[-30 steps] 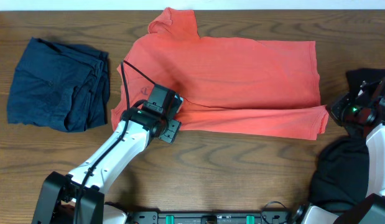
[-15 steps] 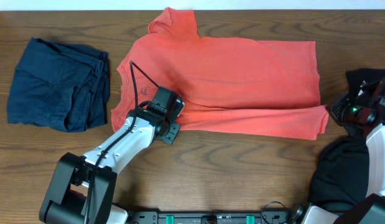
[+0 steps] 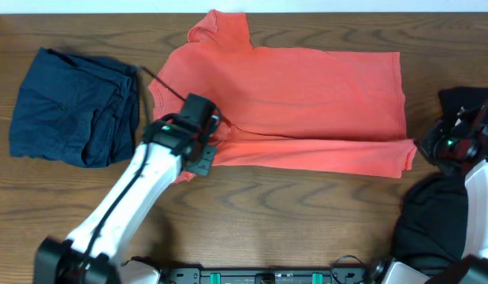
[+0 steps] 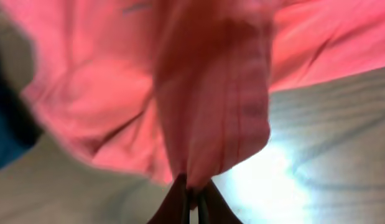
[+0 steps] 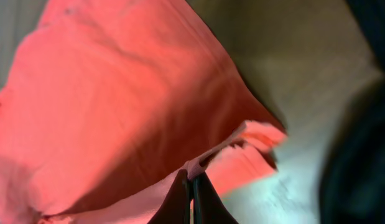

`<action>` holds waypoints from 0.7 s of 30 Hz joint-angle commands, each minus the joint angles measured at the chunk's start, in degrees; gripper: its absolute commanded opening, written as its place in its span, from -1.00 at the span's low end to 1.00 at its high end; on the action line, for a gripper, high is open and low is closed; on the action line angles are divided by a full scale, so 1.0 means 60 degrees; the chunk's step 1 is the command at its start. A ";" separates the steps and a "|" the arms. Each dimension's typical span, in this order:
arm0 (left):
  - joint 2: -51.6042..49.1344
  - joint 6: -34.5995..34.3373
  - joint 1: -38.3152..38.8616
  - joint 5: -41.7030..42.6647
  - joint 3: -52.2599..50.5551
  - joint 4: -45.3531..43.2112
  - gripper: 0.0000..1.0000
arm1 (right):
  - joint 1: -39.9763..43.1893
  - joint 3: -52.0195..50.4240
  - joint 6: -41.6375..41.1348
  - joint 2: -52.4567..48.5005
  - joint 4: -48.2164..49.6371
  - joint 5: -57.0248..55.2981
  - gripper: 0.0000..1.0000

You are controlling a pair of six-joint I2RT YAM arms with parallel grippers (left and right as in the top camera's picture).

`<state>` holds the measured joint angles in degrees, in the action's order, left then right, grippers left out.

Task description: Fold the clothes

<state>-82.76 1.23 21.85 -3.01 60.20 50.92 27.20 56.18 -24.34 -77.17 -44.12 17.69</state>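
Observation:
A coral-red shirt (image 3: 307,102) lies spread across the middle of the table, its lower strip folded up along the front. My left gripper (image 3: 203,143) is shut on the shirt's front-left edge; the left wrist view shows a fold of the shirt (image 4: 211,93) pinched between the dark fingers (image 4: 178,202) and lifted off the wood. My right gripper (image 3: 423,147) is shut on the shirt's front-right corner, where the red cloth (image 5: 117,99) rises in a small peak between the fingertips (image 5: 180,186).
A folded dark blue garment (image 3: 74,106) lies at the left, close to the shirt's left sleeve. Black clothing (image 3: 437,217) is heaped at the right edge under the right arm. Bare wooden table (image 3: 307,221) runs along the front.
My left gripper has closed on the shirt's front-left edge and risen, and the left arm has swung up and left. The right gripper has moved slightly toward the front.

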 commanded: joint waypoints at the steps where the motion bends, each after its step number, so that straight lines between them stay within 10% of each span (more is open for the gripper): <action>1: 0.0586 -0.0412 -0.0368 -0.0375 0.0142 0.0579 -0.88 | 0.0153 0.0353 0.0178 0.0776 -0.0550 -0.1031 -0.98; 11: 0.2167 -0.1005 -0.1953 -0.0634 0.0142 0.1144 -0.88 | 0.0153 0.0452 0.0280 0.1745 -0.1257 -0.1891 -0.98; 21: 0.2339 -0.0546 -0.2514 -0.0652 0.0142 -0.1661 -0.88 | 0.0146 0.0452 0.0273 0.1107 -0.0240 -0.1399 -0.98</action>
<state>-68.71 -3.44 7.05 -6.07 60.25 43.27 27.18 57.78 -23.42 -68.69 -46.70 8.78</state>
